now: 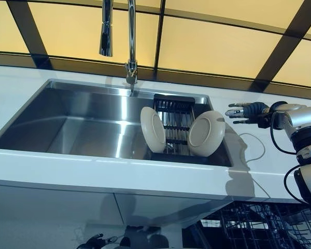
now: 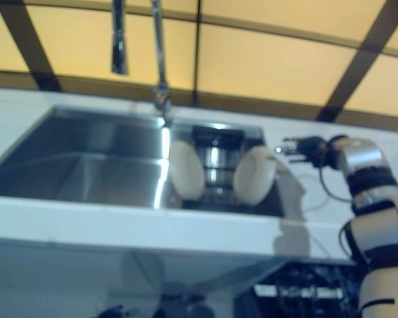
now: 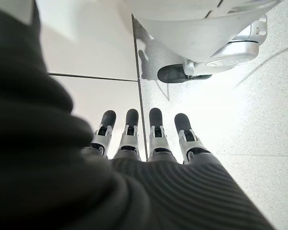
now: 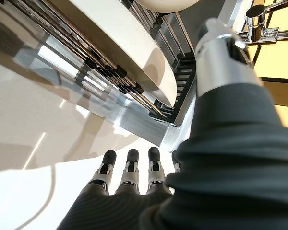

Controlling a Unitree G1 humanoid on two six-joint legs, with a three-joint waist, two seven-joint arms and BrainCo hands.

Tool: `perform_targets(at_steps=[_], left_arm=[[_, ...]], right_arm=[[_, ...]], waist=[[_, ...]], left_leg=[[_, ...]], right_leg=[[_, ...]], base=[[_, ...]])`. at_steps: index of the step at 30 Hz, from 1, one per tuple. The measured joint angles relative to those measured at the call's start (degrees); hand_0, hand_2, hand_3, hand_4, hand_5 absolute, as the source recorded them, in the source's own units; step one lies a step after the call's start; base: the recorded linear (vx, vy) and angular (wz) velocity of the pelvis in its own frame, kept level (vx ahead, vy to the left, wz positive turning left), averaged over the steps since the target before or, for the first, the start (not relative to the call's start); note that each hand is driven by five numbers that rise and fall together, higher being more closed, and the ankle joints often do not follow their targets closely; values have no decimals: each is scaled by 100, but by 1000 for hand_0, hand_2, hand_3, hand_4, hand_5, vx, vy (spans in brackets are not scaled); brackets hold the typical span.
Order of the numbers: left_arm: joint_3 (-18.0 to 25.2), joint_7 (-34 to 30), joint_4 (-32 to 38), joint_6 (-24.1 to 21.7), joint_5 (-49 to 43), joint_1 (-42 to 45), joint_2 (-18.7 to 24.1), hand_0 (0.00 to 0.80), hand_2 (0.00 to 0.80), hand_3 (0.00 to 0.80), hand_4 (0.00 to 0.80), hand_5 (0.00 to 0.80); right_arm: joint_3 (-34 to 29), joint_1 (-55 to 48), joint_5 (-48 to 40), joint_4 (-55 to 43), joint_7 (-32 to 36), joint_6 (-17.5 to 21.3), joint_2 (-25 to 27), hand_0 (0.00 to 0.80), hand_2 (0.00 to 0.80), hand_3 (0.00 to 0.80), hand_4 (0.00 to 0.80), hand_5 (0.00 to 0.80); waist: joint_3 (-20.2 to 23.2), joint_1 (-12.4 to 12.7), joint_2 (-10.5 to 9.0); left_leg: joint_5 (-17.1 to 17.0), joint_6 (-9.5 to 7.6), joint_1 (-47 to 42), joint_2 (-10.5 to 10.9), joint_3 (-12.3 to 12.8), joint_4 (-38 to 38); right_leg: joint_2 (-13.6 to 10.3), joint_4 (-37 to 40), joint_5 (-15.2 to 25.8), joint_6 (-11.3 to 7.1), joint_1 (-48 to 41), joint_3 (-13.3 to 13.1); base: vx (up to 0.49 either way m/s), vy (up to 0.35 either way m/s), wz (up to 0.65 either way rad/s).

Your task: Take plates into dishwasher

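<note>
My left hand hangs low below the counter, fingers straight and empty, pointing at the floor; it has no part in this yet. Up on the counter, the sink lies under the tap, bare on its left side, with a dark rack set into its right end. Two plates stand on edge against that rack: the left plate leaning at its left side, the right plate at its right side, tilted toward the sink's right wall. Both look like pale glazed ceramic, so I judge them stiff, fairly heavy for their size, slick under my fingertips and apt to chip if they knock the steel. My right hand hovers over the counter just right of the sink, near the right plate but not touching it, fingers stretched out and holding nothing. The right plate is the nearer one, and its upper rim stands free above the rack, so that is where I would take hold: thumb on one face, fingers on the other, pinching the rim firmly so it cannot slide. Then lift it straight up clear of the rack wires. The dishwasher basket shows below the counter, lower right.
</note>
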State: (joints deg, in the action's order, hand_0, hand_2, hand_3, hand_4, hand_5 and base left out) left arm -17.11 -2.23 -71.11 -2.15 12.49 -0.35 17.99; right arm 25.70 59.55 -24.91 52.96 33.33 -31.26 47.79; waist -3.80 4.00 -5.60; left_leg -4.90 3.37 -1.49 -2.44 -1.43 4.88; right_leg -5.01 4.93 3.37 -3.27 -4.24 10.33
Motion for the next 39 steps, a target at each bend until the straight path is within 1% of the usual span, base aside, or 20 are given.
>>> perform_targets(at_steps=[7, 12, 22, 39], left_arm=[[0, 3, 0, -5, 0, 0, 0, 0, 0, 0, 0, 0], [0, 6, 0, -4, 0, 3, 0, 0, 0, 0, 0, 0], [-1, 10, 2, -5, 0, 4, 0, 0, 0, 0, 0, 0], [3, 13, 2, -4, 0, 4, 0, 0, 0, 0, 0, 0]], right_arm=[[20, 0, 23, -2, 33, -51, -23, 0, 0, 0, 0, 0], [188, 0, 77, -4, 118, -57, -31, 0, 0, 0, 0, 0], [188, 0, 139, -6, 140, -68, -210, 0, 0, 0, 0, 0], [194, 0, 179, -11, 198, -76, -268, 0, 0, 0, 0, 0]], waist=[[0, 1, -1], [-1, 2, -1], [-7, 4, -6], [-81, 15, -41]], left_leg=[[0, 0, 1, 0, 0, 0], [0, 0, 3, 0, 0, 0], [3, 2, 16, -1, 3, 1], [7, 6, 26, -5, 16, 2]], right_leg=[[0, 1, -1, -1, 1, 0], [0, 2, -1, -1, 2, 0], [0, 12, -16, -22, 19, 0], [3, 15, -19, -24, 35, -4]], base=[[0, 0, 0], [0, 0, 0], [0, 0, 0], [0, 0, 0]])
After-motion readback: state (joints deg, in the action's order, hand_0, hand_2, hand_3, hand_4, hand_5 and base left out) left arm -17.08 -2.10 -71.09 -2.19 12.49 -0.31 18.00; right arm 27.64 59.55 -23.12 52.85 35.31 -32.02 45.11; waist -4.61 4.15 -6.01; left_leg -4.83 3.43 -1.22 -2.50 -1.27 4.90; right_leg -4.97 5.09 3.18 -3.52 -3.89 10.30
